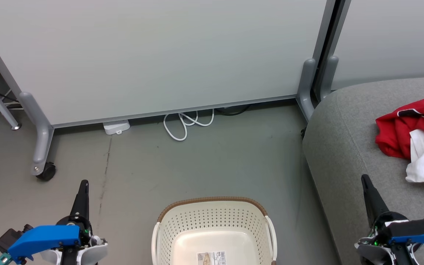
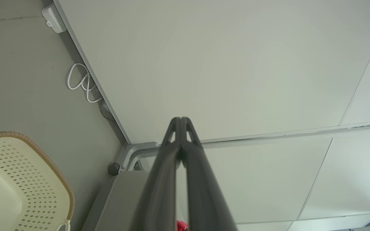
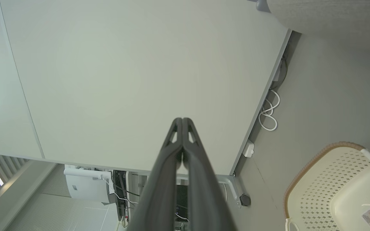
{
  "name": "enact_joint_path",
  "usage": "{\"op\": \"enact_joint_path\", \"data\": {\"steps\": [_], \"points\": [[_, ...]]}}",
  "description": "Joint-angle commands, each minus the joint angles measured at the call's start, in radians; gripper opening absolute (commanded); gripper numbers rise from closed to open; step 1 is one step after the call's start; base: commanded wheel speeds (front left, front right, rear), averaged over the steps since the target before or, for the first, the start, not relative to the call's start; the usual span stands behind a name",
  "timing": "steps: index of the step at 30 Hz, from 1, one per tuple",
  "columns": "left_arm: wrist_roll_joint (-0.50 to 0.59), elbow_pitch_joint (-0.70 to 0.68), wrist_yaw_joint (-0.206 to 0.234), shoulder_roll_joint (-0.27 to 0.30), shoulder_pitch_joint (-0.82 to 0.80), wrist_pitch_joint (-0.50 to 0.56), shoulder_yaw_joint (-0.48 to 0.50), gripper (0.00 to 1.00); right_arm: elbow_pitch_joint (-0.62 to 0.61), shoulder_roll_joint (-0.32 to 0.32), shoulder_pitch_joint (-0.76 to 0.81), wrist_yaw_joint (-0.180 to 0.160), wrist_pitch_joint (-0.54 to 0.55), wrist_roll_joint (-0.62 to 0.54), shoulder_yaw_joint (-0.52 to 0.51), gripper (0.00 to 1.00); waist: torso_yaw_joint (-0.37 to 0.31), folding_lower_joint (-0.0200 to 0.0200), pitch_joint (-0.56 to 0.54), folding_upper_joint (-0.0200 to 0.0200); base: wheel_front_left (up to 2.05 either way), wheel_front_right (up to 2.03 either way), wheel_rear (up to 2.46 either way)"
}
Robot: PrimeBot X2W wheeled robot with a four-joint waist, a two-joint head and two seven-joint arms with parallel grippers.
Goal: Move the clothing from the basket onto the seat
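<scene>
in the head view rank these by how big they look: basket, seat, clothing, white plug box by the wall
1. seat
2. basket, cut off by the bottom edge
3. clothing, cut off at the right edge
4. white plug box

The right hand (image 3: 182,120), fingers pressed together, points at a pale partition panel (image 3: 140,80); to its right a white cable (image 3: 268,115) loops on the floor (image 3: 316,96), a perforated basket (image 3: 310,166) lower right.

Sticker (image 1: 212,258) on basket (image 1: 212,215) floor: barcode and fine print, too small to read. Jersey (image 1: 396,132) on seat (image 1: 344,154): black-and-white lettering, crumpled and cut off, not legible. Nothing else readable.
</scene>
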Motion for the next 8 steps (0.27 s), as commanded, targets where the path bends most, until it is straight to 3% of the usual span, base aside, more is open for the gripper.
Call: {"op": "enact_joint_path", "data": {"steps": [1, 8], "points": [[-0.014, -0.008, -0.002, 0.0, -0.016, 0.003, 0.007, 0.0, -0.006, -0.006, -0.013, 0.0, 0.002, 0.014, -0.003, 0.0, 0.0, 0.0, 0.0, -0.0001, 0.0, 0.0, 0.0], [-0.059, -0.018, -0.002, -0.001, -0.021, 0.017, 0.016, 0.0, -0.009, -0.007, -0.018, 0.0, 0.012, 0.066, -0.004, 0.0, -0.002, 0.0, 0.001, -0.0001, 0.0, 0.0, 0.0]]}}
